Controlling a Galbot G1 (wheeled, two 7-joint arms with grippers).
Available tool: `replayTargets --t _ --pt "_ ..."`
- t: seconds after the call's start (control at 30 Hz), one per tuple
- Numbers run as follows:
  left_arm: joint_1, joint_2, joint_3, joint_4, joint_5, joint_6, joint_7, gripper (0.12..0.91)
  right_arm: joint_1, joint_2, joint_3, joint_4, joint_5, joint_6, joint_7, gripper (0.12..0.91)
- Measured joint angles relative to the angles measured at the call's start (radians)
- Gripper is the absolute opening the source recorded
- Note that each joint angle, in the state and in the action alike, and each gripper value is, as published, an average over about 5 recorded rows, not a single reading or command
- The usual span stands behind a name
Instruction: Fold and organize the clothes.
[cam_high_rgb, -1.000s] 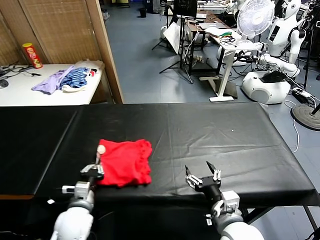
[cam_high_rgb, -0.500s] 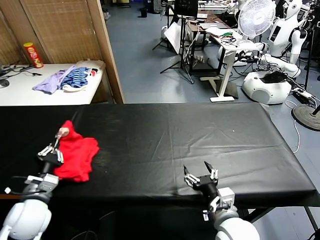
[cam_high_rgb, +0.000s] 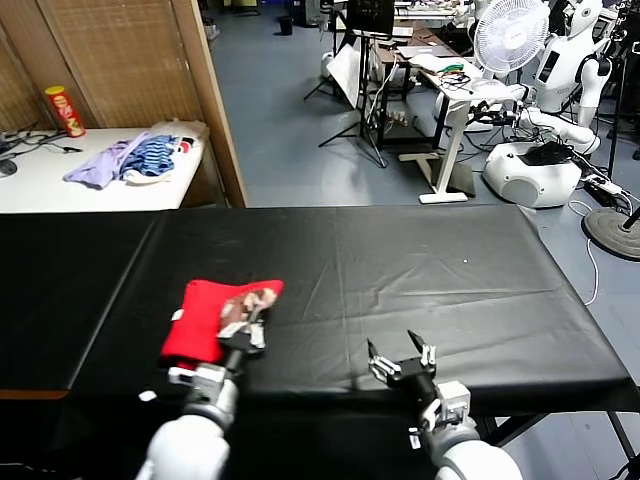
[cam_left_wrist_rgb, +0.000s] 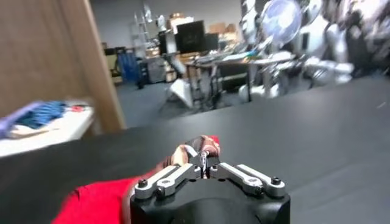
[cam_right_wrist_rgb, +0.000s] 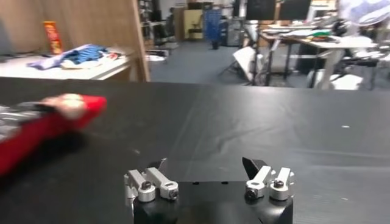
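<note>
I see the red T-shirt (cam_high_rgb: 205, 318) folded into a soft, thick rectangle held above the smooth black table (cam_high_rgb: 430, 270), toward its front-left area. My left gripper (cam_high_rgb: 243, 326) has its jaws pinched together on the shirt's right edge, where brownish print shows. My right gripper (cam_high_rgb: 401, 362) hovers at the table's front edge, metal jaws spread wide.

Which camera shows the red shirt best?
The head view: the whole folded red T-shirt is held above the black table. The left wrist view shows only an edge by the left gripper; the right wrist view shows it blurred.
</note>
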Motion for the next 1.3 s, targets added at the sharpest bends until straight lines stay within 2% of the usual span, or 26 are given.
replayTargets --t 0.07,0.1,0.27,0.33,0.4,0.67,0.77,0.87,1.03,1.13,1.2,1.3 --pt "-0.005 -0.025 0.031 0.013 -0.001 -0.026 0.022 0.269 0.011 -0.010 -0.009 -0.013 0.016 -0.002 -0.034 0.798" --pt "-0.007 -0.033 0.045 0.018 -0.002 -0.045 0.035 0.331 0.018 -0.016 -0.014 -0.020 0.026 -0.003 -0.051 0.798" --pt "-0.005 -0.043 0.078 0.022 -0.055 -0.178 0.127 0.600 0.061 -0.042 -0.050 -0.068 0.113 -0.015 -0.126 0.798" --pt "0.000 -0.042 0.078 0.012 -0.095 -0.220 0.155 0.705 0.087 -0.041 -0.070 -0.091 0.160 -0.024 -0.136 0.798" --pt "0.005 -0.038 0.072 -0.002 -0.128 -0.245 0.165 0.768 0.119 -0.034 -0.094 -0.116 0.208 -0.037 -0.127 0.798" --pt "0.040 -0.012 0.010 -0.053 -0.144 -0.285 0.151 0.798 0.262 0.032 -0.209 -0.237 0.349 -0.065 -0.016 0.797" --pt "0.062 -0.011 -0.011 -0.063 -0.134 -0.291 0.145 0.798 0.300 0.056 -0.241 -0.282 0.376 -0.063 0.007 0.770" --pt "0.079 -0.010 -0.031 -0.072 -0.131 -0.294 0.143 0.798 0.328 0.073 -0.259 -0.317 0.386 -0.060 0.016 0.654" --pt "0.101 -0.007 -0.064 -0.082 -0.133 -0.298 0.140 0.798 0.364 0.080 -0.265 -0.365 0.379 -0.048 0.021 0.373" --pt "0.115 -0.003 -0.083 -0.084 -0.132 -0.304 0.139 0.798 0.378 0.071 -0.258 -0.378 0.340 -0.032 0.004 0.214" --pt "0.123 0.001 -0.096 -0.081 -0.128 -0.312 0.139 0.798 0.383 0.057 -0.247 -0.379 0.292 -0.017 -0.019 0.159" --pt "0.129 0.004 -0.112 -0.070 -0.117 -0.321 0.131 0.798 0.382 0.024 -0.225 -0.370 0.220 -0.008 -0.051 0.155"
